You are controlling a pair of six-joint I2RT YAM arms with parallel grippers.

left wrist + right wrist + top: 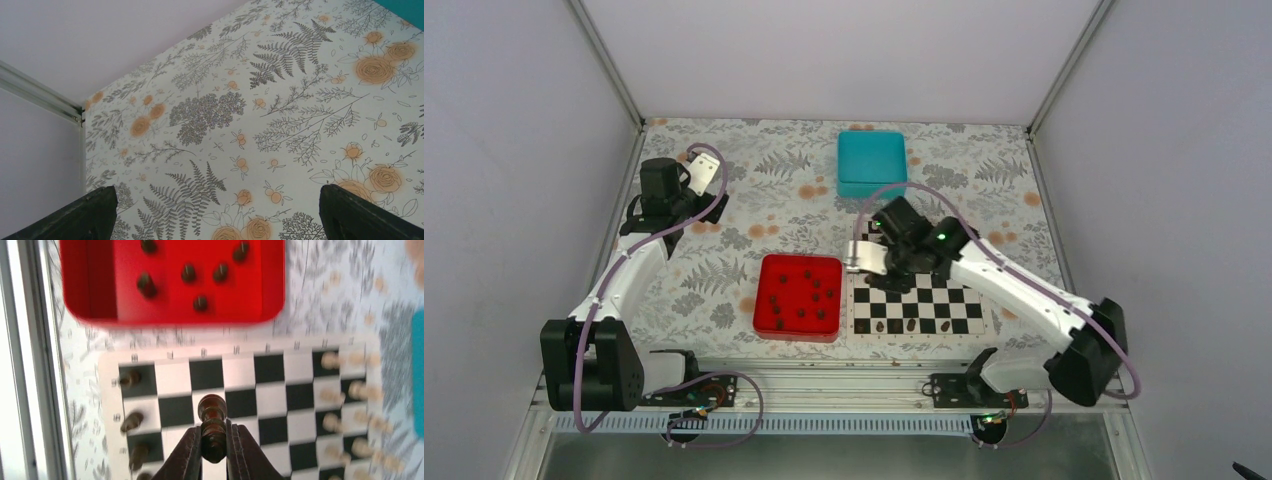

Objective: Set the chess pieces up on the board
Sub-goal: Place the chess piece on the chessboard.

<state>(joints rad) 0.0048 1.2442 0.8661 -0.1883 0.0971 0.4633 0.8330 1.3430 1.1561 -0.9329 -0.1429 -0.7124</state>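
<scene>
The black-and-white board (986, 325) lies at the near right of the table. Several dark chess pieces (911, 325) stand in its near row, seen blurred in the right wrist view (132, 421). More dark pieces (802, 295) lie in the red tray (764, 300) left of the board. My right gripper (214, 440) hovers over the board's left half (874, 268), shut on a dark chess piece (212, 415) that sticks out past the fingertips. My left gripper (217, 192) is open and holds nothing, over bare cloth at the far left (664, 180).
A teal box (871, 162) sits at the back centre. Pale pieces (330, 360) stand along the board's far rows. The red tray (100, 290) lies beside the board's edge. A flowered cloth (210, 110) covers the table, with walls close on the left and at the back.
</scene>
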